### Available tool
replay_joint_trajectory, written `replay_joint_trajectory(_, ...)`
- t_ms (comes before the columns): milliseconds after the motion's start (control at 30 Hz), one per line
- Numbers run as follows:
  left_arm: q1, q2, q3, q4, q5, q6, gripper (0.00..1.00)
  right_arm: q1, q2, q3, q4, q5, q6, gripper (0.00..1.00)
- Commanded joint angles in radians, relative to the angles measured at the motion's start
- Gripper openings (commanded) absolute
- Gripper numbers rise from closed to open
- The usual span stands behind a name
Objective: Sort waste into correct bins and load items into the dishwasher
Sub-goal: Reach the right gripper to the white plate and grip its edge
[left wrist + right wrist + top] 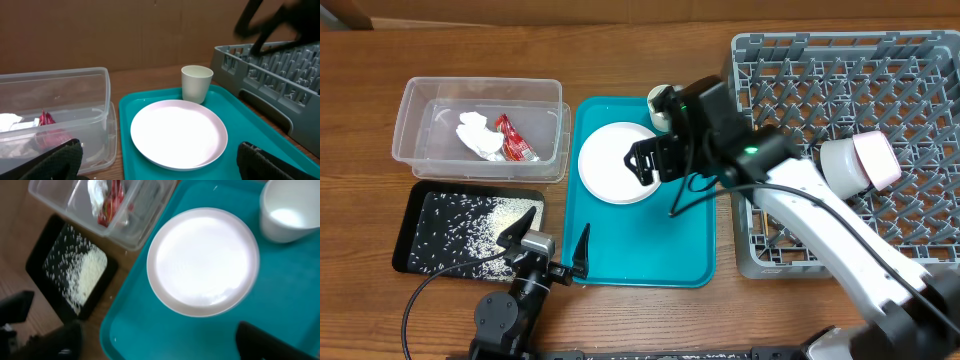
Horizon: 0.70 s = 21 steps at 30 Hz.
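The overhead view is read as a clock face, with 12 at the far edge of the bench (360,200). A teal tray (650,240) is set at the centre. A round white plate (605,165) lies flat in its 11 o'clock part, and a small white cup (658,98) stands upright at its 12 o'clock edge, just beside the plate and partly hidden by the right arm.

A clear plastic tub (480,82) is placed at 10 o'clock from the tray, and a crumpled white tissue (475,133) and a red-and-white sauce packet (516,140) are seen side by side in it. A black tray (408,230) lies at 8 o'clock, with white rice grains (495,230) scattered over it and heaped toward its 3 o'clock end. A grey dish rack (820,80) fills the 3 o'clock side. A white and a pinkish piece of dishware (860,160) are lodged among its pegs, but their kind cannot be told.

The right tool (648,165) is held over the plate's 3 o'clock rim. Its fingers (272,340) are spread wide and nothing is gripped. Contact with the plate cannot be told.

The left tool (550,236) is positioned raised at the teal tray's 7 o'clock corner, between the two trays. It is opened wide and holds nothing.
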<state>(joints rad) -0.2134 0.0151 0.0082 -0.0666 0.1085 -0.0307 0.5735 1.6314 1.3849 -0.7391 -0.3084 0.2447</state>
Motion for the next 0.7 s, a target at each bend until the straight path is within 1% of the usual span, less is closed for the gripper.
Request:
replay_joint_trajectory(0, 0.005, -0.01, -0.003, -0.001, -0.007, -0.018, 1.0, -0.002, 0.05, -0.024, 0.028, 0.043, 0.107, 0.79)
replay_joint_trajectory(33, 0.005, -0.01, -0.003, -0.001, -0.007, -0.018, 1.0, -0.002, 0.074, -0.025, 0.022, 0.113, 0.152, 0.82)
replay_joint_trajectory(67, 0.005, -0.01, -0.003, -0.001, -0.007, -0.018, 1.0, -0.002, 0.099, -0.025, 0.016, 0.186, 0.211, 0.82)
replay_joint_trajectory(100, 0.005, -0.01, -0.003, -0.001, -0.007, -0.018, 1.0, -0.002, 0.129, -0.025, 0.014, 0.251, 0.265, 0.79)
replay_joint_trajectory(167, 0.005, -0.01, -0.003, -0.001, -0.007, -0.018, 1.0, -0.002, 0.18, -0.025, 0.03, 0.282, 0.309, 0.78)
replay_joint_trajectory(200, 0.005, -0.01, -0.003, -0.001, -0.007, -0.018, 1.0, -0.002, 0.209, -0.025, 0.048, 0.277, 0.314, 0.72)
replay_joint_trajectory(233, 0.005, -0.01, -0.003, -0.001, -0.007, -0.018, 1.0, 0.0, 0.231, -0.025, 0.058, 0.278, 0.316, 0.63)
replay_joint_trajectory(267, 0.005, -0.01, -0.003, -0.001, -0.007, -0.018, 1.0, 0.003, 0.255, -0.025, 0.066, 0.283, 0.333, 0.59)
replay_joint_trajectory(333, 0.005, -0.01, -0.003, -0.001, -0.007, -0.018, 1.0, 0.007, 0.303, -0.025, 0.081, 0.285, 0.372, 0.58)
replay_joint_trajectory(467, 0.005, -0.01, -0.003, -0.001, -0.007, -0.018, 1.0, 0.01, 0.38, -0.025, 0.08, 0.301, 0.457, 0.49)
replay_joint_trajectory(533, 0.005, -0.01, -0.003, -0.001, -0.007, -0.018, 1.0, 0.01, 0.401, -0.025, 0.08, 0.292, 0.474, 0.34)
replay_joint_trajectory(600, 0.005, -0.01, -0.003, -0.001, -0.007, -0.018, 1.0, 0.01, 0.402, -0.025, 0.08, 0.293, 0.472, 0.25)
replay_joint_trajectory(667, 0.005, -0.01, -0.003, -0.001, -0.007, -0.018, 1.0, 0.01, 0.397, -0.021, 0.071, 0.294, 0.459, 0.09)
